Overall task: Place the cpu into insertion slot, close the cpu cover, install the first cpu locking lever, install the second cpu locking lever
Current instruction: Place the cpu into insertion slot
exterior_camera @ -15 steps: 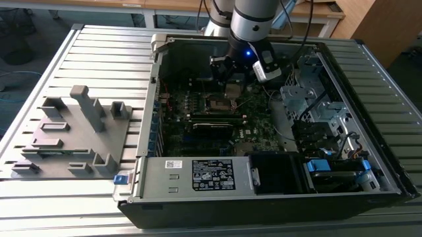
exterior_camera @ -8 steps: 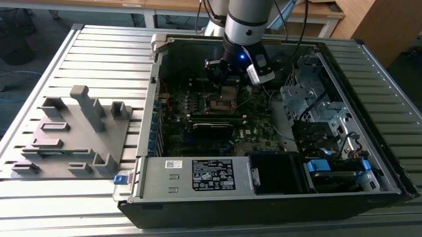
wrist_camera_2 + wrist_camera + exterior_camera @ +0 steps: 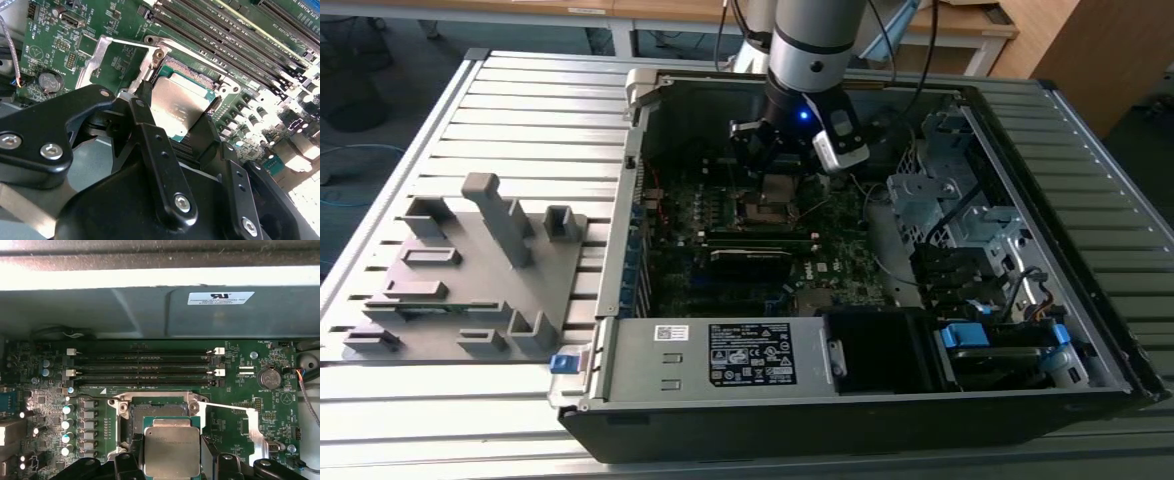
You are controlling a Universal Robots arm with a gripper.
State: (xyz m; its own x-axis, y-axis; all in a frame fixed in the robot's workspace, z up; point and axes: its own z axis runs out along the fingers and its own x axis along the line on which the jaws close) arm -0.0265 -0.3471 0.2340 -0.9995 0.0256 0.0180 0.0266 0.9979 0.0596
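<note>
Second wrist view: memory slots [image 3: 225, 35] crowd the insertion slot [image 3: 191, 73] (cpu cover [image 3: 120, 57] raised); hand [image 3: 175, 110] pinches the cpu [image 3: 184, 99] edgewise, over the slot.

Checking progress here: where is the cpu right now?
In both wrist views the cpu is clamped in the gripper, partly over the insertion slot, near the long memory slots.

In the exterior view the open computer case [image 3: 854, 435] lies on the desk [image 3: 534, 110], at the centre and right of the frame. A fixture [image 3: 467, 290] stands on the desk at the left. Inside the case the power supply [image 3: 720, 355] lies below the motherboard [image 3: 720, 280]. In the first wrist view the cpu [image 3: 171, 450] sits between the jaws, partly over the insertion slot [image 3: 150, 412].
</note>
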